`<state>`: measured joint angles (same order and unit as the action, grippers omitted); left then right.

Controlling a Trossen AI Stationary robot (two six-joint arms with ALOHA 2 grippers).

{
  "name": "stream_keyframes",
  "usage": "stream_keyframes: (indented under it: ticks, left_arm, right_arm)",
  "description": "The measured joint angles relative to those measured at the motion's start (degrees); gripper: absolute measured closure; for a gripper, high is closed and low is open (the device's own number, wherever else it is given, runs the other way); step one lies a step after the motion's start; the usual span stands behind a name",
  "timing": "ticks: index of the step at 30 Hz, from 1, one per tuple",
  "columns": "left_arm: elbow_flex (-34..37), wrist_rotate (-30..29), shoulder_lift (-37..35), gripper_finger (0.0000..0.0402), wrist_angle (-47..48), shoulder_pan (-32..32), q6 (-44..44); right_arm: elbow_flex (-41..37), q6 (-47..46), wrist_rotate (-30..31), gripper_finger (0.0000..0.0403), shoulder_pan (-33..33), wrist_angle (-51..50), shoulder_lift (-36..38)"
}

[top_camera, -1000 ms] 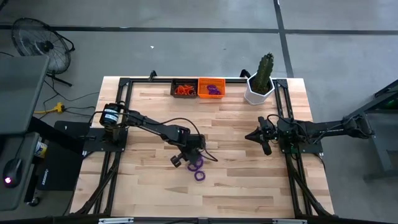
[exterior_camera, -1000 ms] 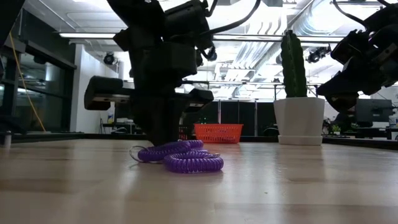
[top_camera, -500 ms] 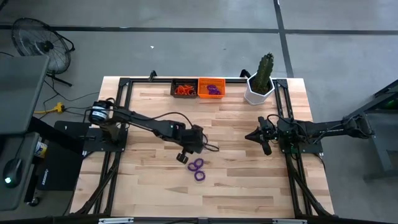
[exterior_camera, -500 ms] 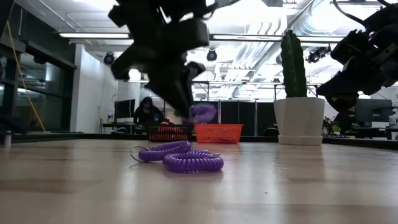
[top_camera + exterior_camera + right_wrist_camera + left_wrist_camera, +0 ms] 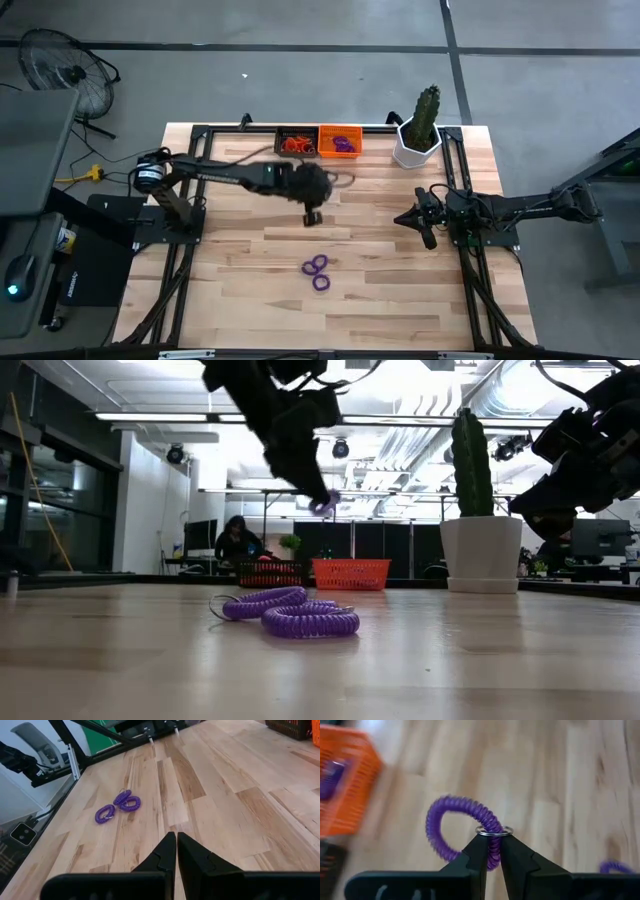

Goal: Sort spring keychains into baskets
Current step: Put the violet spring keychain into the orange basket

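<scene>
From above, the left gripper (image 5: 312, 215) has swung up from the three table keychains (image 5: 318, 272) toward the orange basket (image 5: 340, 142). Its wrist view shows it clenched on a purple keychain (image 5: 462, 830). The right gripper (image 5: 424, 222) waits, closed on nothing, near the cactus pot (image 5: 416, 150).

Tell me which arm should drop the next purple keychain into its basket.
Left. The left tool already grips a purple keychain and is raised near the orange basket, which holds purple ones. The right tool is shut, holds nothing, and sits at the table's right side, farther off.
</scene>
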<state>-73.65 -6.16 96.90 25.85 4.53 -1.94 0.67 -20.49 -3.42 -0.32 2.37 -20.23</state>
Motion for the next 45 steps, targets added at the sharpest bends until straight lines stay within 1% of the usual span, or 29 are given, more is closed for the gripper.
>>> stream_keyframes:
  ticks: [3, 5, 8, 11, 14, 17, 19, 21, 23, 25, 28, 29, 32, 34, 35, 41, 45]
  left_arm:
    - [-3.44, 0.02, 0.28, 0.0363, 1.37, 3.18, -1.79]
    - [-6.08, 0.03, 1.99, 0.0363, 1.06, 5.33, -3.68]
    - [-9.84, 1.21, 3.59, 0.0363, 5.44, 8.85, -6.65]
    - [-15.1, 2.25, 6.4, 0.0363, 6.19, 11.79, -8.41]
    - [-20.41, 3.69, 9.89, 0.0363, 10.18, 14.49, -9.08]
    - [-27.41, 4.98, 14.05, 0.0363, 11.84, 16.65, -9.58]
    - [-32.04, 6.51, 16.8, 0.0363, 15.89, 18.01, -10.37]
    - [-37.22, 7.72, 20.51, 0.0363, 16.77, 18.97, -10.42]
    - [-41.75, 8.78, 23.59, 0.0363, 20.74, 19.99, -11.0]
    - [-46.27, 9.01, 26.63, 0.0363, 22.62, 20.79, -12.26]
    - [-51.42, 10.94, 30.44, 0.0363, 25.63, 21.89, -14.1]
    - [-52.36, 11.94, 31.25, 0.0363, 26.85, 22.23, -14.83]
    - [-55.37, 13.69, 34.16, 0.0363, 25.9, 22.71, -16.4]
    - [-55.51, 15.58, 34.48, 0.0363, 27.96, 23.26, -16.97]
    - [-55.55, 16.42, 34.49, 0.0363, 27.21, 23.47, -17.23]
    - [-55.31, 14.69, 34.32, 0.0361, 26.97, 24.59, -21.18]
    - [-55.32, 14.56, 34.29, 0.0349, 26.74, 25.28, -22.77]
  right_arm:
    - [0.0, 0.0, 0.0, 0.0391, 0.0, 0.0, 0.0]
    - [0.0, 0.0, 0.01, 0.0391, -0.02, 0.01, 0.0]
    - [0.0, 0.0, 0.0, 0.0391, 0.0, 0.02, 0.0]
    - [0.0, 0.0, 0.02, 0.0391, -0.02, 0.0, 0.0]
    - [0.0, 0.0, 0.02, 0.0391, -0.02, 0.07, 0.0]
    - [0.0, 0.0, 0.02, 0.0391, 0.0, 0.04, 0.0]
    - [0.0, 0.0, 0.0, 0.0391, 0.0, -0.02, 0.0]
    - [0.0, 0.0, 0.02, 0.0391, -0.02, 0.02, 0.0]
    - [0.0, 0.0, 0.0, 0.0391, -0.02, -0.03, 0.02]
    - [0.0, 0.0, 0.02, 0.0391, -0.02, 0.01, 0.0]
    - [0.0, 0.0, 0.02, 0.0391, -0.02, 0.0, 0.0]
    - [0.0, 0.0, 0.02, 0.0391, -0.02, 0.0, 0.0]
    - [0.0, 0.0, 0.02, 0.0391, -0.01, 0.0, 0.0]
    - [0.0, 0.0, 0.0, 0.0391, 0.0, 0.0, 0.0]
    - [0.0, 0.0, 0.0, 0.0391, -0.02, 0.03, 0.0]
    - [0.0, 0.0, 0.02, 0.0391, -0.01, 0.0, 0.0]
    - [0.0, 0.0, 0.0, 0.0391, -0.02, 0.0, 0.0]
